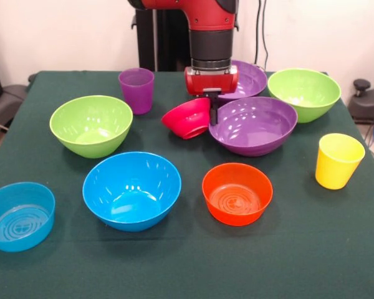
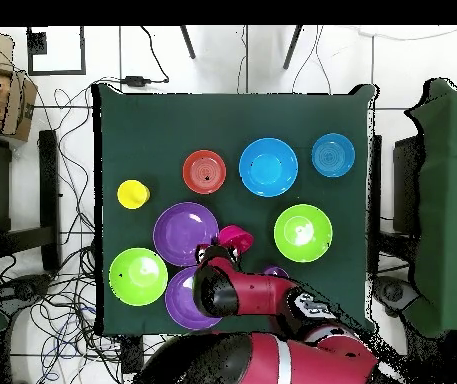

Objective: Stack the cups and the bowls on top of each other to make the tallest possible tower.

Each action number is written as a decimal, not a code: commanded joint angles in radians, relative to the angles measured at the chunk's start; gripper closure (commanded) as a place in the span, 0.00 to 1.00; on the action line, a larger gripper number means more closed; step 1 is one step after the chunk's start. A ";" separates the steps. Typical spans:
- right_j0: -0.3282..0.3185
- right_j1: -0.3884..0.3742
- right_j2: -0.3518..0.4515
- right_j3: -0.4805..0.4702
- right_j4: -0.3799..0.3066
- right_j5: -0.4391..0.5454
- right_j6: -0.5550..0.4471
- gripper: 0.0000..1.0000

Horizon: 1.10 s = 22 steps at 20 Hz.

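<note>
The bowls lie scattered over the green table (image 1: 299,261), none nested in another, so we place everything against the large blue bowl (image 1: 132,189) near the front. Left of it, by the table's edge, sits the small translucent blue bowl (image 1: 19,215). Behind it and slightly left we see one lime green bowl (image 1: 91,124), and further back the purple cup (image 1: 136,90), upright. Right of the large blue bowl and further back, the small red-pink bowl (image 1: 187,118) lies tilted on its side, on the cloth, its rim pinched by the gripper (image 1: 213,107), whose jaws are pressed on it. Directly right of the large blue bowl sits the small orange bowl (image 1: 237,193). Behind that we find a wide purple bowl (image 1: 253,124), with the second purple bowl (image 1: 249,78) beyond it, partly hidden by the arm. Further right are the other lime green bowl (image 1: 303,92) and the yellow cup (image 1: 338,160), upright.
</note>
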 commanded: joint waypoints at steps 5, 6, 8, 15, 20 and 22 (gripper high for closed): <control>0.033 -0.109 0.059 0.020 0.036 0.153 0.150 1.00; 0.036 -0.123 0.060 0.023 0.041 0.167 0.149 1.00; 0.048 -0.168 0.062 0.031 0.058 0.212 0.148 1.00; 0.091 -0.275 0.049 0.034 0.095 0.330 0.149 1.00; 0.103 -0.281 0.041 0.031 0.092 0.330 0.159 1.00; 0.108 -0.276 0.033 0.024 0.084 0.320 0.156 1.00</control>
